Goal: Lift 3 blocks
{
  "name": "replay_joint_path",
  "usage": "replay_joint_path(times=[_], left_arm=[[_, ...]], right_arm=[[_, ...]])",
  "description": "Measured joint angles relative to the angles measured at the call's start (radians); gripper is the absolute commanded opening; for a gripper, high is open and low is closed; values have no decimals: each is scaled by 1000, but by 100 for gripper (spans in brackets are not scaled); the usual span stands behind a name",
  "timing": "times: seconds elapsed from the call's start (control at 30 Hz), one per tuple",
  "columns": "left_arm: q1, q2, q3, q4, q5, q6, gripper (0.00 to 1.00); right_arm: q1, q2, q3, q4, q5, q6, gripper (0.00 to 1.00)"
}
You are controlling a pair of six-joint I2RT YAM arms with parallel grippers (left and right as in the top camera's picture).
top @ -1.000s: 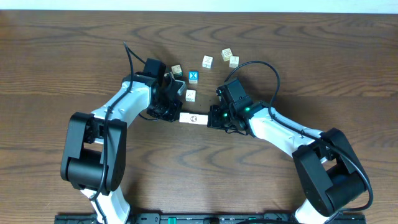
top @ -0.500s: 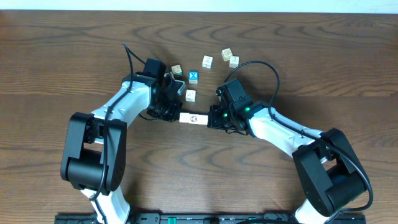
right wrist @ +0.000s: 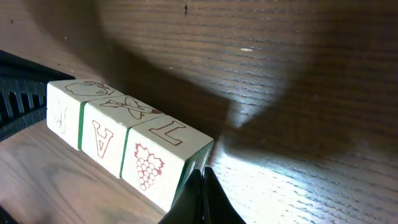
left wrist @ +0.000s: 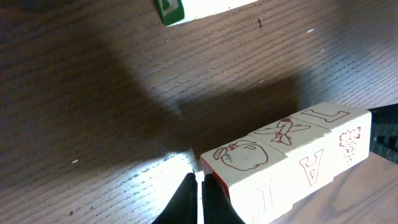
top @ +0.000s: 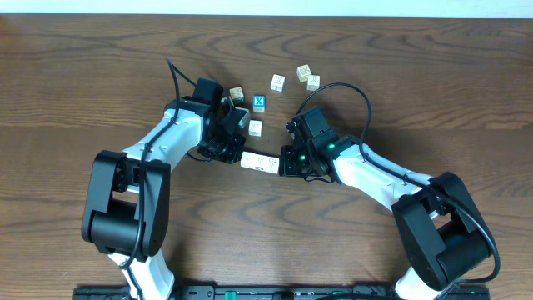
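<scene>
Three cream-white blocks (top: 260,162) form one straight row, end to end, with red drawings and letters on their faces (left wrist: 292,155) (right wrist: 118,140). The row is squeezed between my two grippers. My left gripper (top: 236,155) (left wrist: 200,182) is shut, and the side of its fingers presses on the apple-marked end. My right gripper (top: 284,161) (right wrist: 203,177) is shut too and presses on the grape-marked end. The row lies slightly slanted and seems to hang just above the table, with a dark shadow under it.
Behind the row lie loose cubes: a blue-faced one with a white X (top: 259,102), one close by (top: 255,127), one near my left arm (top: 237,94), and three further back (top: 277,82) (top: 304,72) (top: 313,82). A green-edged cube (left wrist: 171,9) shows at the top of the left wrist view.
The row of blocks has tilted slightly, its right end now lower in the overhead view, and the right gripper has shifted a little with it. Both grippers stay shut.
</scene>
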Motion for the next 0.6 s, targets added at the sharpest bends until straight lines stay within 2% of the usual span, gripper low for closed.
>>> replay_joint_path(times=[0.6], left_arm=[[0, 0, 0, 0, 0, -1, 7]], right_arm=[[0, 0, 0, 2, 1, 19, 1]])
